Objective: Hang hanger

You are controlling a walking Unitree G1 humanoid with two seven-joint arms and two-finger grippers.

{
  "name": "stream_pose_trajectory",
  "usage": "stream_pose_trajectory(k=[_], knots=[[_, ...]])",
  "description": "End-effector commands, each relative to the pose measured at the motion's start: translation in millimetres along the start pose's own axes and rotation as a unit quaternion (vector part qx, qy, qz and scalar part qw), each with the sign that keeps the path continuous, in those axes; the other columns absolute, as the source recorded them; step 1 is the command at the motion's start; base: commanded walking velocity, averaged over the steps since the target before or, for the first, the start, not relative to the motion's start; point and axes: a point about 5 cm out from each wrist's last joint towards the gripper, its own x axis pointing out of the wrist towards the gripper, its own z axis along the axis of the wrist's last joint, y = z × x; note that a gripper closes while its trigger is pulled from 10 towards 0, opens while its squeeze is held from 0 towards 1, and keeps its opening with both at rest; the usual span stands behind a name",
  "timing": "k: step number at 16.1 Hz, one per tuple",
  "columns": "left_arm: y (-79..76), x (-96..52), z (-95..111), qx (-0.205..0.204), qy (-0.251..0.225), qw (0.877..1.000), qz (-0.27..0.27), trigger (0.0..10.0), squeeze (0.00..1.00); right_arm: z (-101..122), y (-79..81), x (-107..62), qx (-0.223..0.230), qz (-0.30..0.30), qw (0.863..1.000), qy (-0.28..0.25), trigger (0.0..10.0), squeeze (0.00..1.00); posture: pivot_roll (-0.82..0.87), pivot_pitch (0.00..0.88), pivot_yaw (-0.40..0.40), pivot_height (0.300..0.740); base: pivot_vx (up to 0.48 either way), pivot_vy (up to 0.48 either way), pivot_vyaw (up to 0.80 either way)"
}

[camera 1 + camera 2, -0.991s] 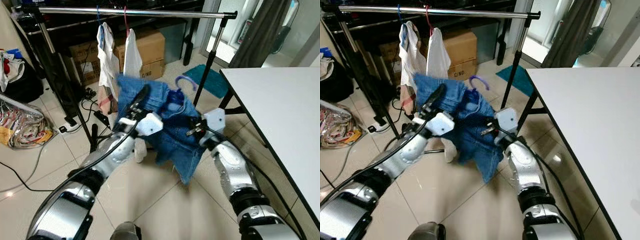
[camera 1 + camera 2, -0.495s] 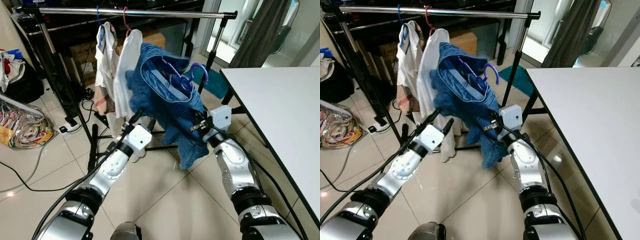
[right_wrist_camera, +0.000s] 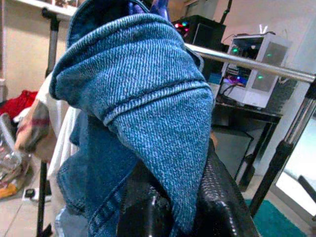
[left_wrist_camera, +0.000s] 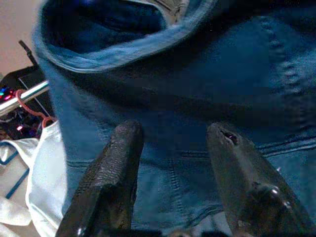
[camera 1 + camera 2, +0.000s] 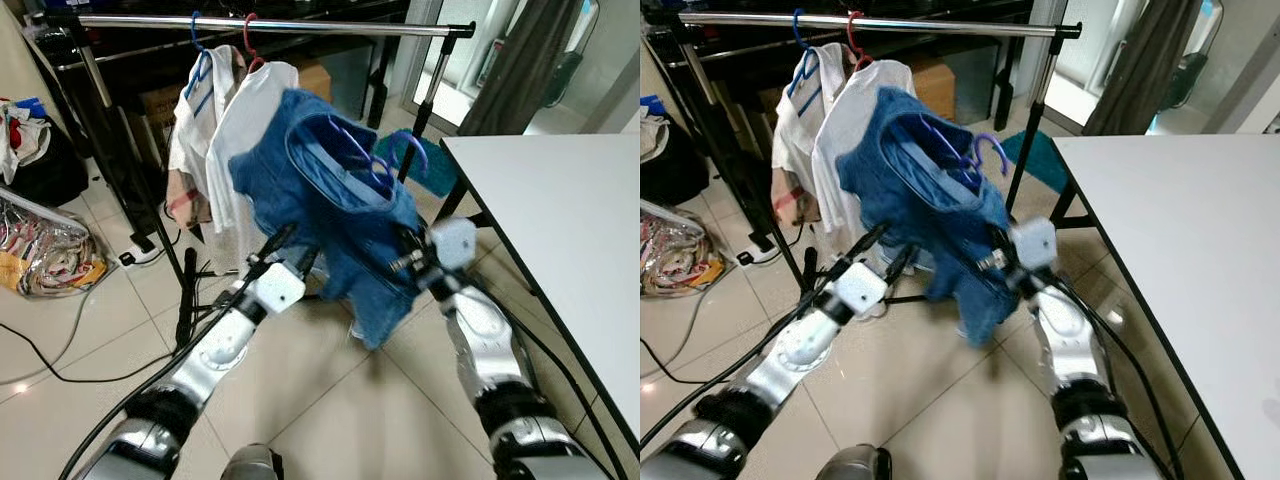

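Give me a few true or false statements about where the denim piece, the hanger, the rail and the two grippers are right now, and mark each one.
1. The purple hanger already hooks over the metal rail. False: its hook sits below the rail, not on it.
2. The right gripper is shut on the denim garment. True.
3. The left gripper is clamped on the denim. False: its fingers are open, spread just in front of the fabric.
4. Two light garments hang on the rail, on a blue and a red hanger. True.
5. The denim garment lies on the white table. False: it is held up in the air to the left of the table.
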Motion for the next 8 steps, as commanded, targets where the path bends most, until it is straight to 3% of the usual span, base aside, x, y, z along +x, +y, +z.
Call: stream_pose_trajectory(k=[1, 6, 8], knots=[[1.8, 1.1, 3, 0.002, -0.012, 1.0, 0.0, 10.0, 0.0, 6, -3.3, -0.3, -0.01, 0.0, 1.0, -0.022, 10.0, 0.0, 0.26, 0.0, -0.012, 0.74, 0.0, 0.0, 0.0], [19.0, -11.6, 5, 0.041, -0.023, 0.999, 0.019, 10.0, 0.0, -5, -4.0, -19.9, -0.037, 0.037, 0.999, -0.009, 10.0, 0.0, 0.27, 0.0, -0.006, 0.74, 0.0, 0.0, 0.0], [26.5, -25.7, -2, 0.082, -0.016, 0.996, -0.025, 10.0, 0.0, -9, -8.9, -27.6, -0.039, 0.045, 0.998, 0.002, 10.0, 0.0, 0.28, 0.0, -0.001, 0.74, 0.0, 0.0, 0.0]])
